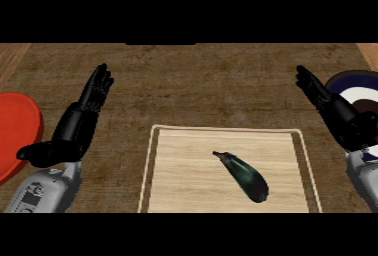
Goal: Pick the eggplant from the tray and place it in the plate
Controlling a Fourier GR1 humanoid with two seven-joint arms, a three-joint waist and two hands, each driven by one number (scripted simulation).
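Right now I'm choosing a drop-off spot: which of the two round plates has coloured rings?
The dark blue and white plate at the right edge, by the right hand; the left-edge plate is plain red.

I saw a dark brown counter (199, 85) with a rough wood look filling most of my view, a lighter wood strip (10, 60) at the top left corner, a second pale strip (368, 50) at the top right, a flat dark shape (161, 44) at the top edge, soft even light
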